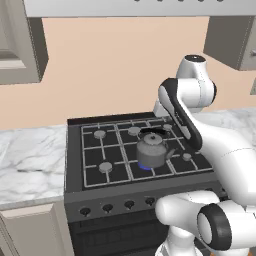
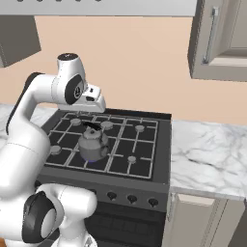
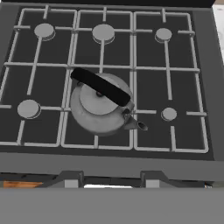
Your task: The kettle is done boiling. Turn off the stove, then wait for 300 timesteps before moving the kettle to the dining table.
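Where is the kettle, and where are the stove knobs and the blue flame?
kettle (image 3: 101,109), hand view, on its lid.
stove knobs (image 1: 107,207), left base view, on one front knob.
blue flame (image 1: 145,166), left base view, glow under the kettle.

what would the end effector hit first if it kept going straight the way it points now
Most likely the kettle, around its black handle, which sits mid-frame ahead of the end effector on the stove; depth is unclear.

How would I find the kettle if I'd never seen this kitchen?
Look at the black gas stove set between white marble counters. On its front middle burner sits a small squat grey metal kettle, the only thing standing on the grates, with a black arched handle and blue flame beneath.
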You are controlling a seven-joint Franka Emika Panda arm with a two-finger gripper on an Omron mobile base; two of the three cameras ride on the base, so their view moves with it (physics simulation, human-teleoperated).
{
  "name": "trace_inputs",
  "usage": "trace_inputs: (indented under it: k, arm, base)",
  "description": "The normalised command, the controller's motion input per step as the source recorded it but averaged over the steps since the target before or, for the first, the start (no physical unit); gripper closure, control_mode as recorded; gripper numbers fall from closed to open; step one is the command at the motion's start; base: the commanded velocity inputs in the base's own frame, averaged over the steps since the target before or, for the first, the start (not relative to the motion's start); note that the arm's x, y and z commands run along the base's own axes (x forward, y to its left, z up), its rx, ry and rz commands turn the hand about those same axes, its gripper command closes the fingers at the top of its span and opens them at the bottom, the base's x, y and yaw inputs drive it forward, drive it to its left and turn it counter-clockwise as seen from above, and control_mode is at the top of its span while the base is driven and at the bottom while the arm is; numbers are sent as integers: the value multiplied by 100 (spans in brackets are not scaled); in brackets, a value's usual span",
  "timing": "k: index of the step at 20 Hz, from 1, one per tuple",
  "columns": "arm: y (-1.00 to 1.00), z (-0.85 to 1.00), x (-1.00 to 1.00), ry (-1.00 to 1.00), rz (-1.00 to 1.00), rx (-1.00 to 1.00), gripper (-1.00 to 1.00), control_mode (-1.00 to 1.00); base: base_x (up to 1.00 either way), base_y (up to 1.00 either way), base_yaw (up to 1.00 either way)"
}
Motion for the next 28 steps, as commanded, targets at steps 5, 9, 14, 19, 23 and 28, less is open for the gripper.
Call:
trace_inputs:
  k: [5, 9, 14, 19, 23, 28]
  arm:
    - [5, 0, 0, 0, 0, 0, -100, 100]
    - [0, 0, 0, 0, 0, 0, -100, 100]
    - [0, 0, 0, 0, 0, 0, -100, 100]
    - [0, 0, 0, 0, 0, 0, -100, 100]
    - [0, 0, 0, 0, 0, 0, -100, 100]
    - [0, 0, 0, 0, 0, 0, -100, 100]
  base:
    - [0, 20, 0]
    - [0, 41, 0]
    - [1, 43, 0]
    - [5, 47, 0]
    - [9, 53, 0]
    - [7, 53, 0]
